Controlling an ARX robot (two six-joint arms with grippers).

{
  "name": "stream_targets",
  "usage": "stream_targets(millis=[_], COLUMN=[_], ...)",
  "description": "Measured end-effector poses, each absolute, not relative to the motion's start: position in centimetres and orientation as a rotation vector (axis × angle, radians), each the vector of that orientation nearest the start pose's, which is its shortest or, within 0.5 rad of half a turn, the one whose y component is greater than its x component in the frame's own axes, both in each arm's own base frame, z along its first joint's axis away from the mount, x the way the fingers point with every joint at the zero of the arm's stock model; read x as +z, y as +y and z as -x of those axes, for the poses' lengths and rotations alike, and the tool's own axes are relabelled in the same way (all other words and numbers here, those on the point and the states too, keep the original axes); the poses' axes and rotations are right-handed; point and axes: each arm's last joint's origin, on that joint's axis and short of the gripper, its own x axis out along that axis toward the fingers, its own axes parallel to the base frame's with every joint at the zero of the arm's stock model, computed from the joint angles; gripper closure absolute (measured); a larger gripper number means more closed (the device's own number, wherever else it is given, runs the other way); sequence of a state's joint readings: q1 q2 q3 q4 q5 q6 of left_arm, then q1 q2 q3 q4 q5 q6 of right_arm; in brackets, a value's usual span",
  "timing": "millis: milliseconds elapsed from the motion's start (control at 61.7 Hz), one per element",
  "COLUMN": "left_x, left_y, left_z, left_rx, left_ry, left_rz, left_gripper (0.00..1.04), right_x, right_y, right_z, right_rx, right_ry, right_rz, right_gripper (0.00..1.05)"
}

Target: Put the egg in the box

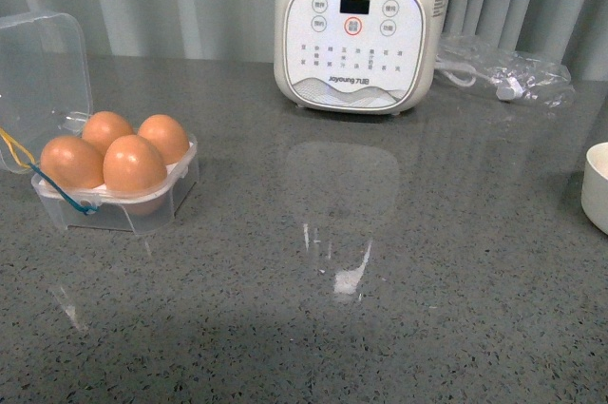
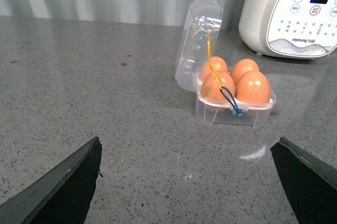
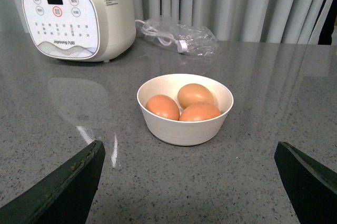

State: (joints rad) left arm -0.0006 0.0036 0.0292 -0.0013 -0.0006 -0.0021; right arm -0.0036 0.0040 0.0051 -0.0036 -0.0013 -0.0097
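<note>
The clear egg box [image 1: 114, 214] stands open at the table's left, its lid [image 1: 43, 71] tipped back. Several orange-brown eggs [image 1: 133, 164] fill all its cells. In the left wrist view the box [image 2: 231, 114] with its eggs [image 2: 253, 87] lies ahead of my left gripper [image 2: 189, 147], which is open and empty above bare table. My right gripper [image 3: 189, 155] is open and empty, just short of a white bowl [image 3: 184, 132] holding three more eggs [image 3: 196, 95]. Neither arm shows in the front view.
A big white appliance with buttons [image 1: 351, 28] stands at the back centre. A clear plastic bag with a white cable [image 1: 503, 71] lies at the back right. The white bowl's edge [image 1: 598, 185] shows at the far right of the grey stone table.
</note>
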Motion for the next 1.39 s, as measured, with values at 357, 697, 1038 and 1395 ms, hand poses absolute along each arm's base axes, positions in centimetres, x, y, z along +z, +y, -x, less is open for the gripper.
stream_targets(millis=[357,697,1038,1395], left_x=[17.0,18.1,23.0,25.4], left_y=[0.0,-0.1,3.1,5.3], left_z=[-9.7,-10.4,-15.2,-22.1], left_rx=[0.146,0.269,0.202,0.131], left_ry=[0.209,0.396,0.226,0.219], left_rz=[0.003,-0.045,-0.021,-0.068], left_gripper=[0.07,0.07,0.07,0.07], right_x=[16.5,16.5,16.5,16.5], right_y=[0.0,0.0,0.0,0.0], right_z=[-9.8,-9.8,-9.8,-9.8], right_rx=[-0.002,-0.002,-0.002,-0.002], right_ry=[0.002,0.002,0.002,0.002], right_rz=[0.009,0.009,0.009,0.009], right_gripper=[0.07,0.07,0.07,0.07])
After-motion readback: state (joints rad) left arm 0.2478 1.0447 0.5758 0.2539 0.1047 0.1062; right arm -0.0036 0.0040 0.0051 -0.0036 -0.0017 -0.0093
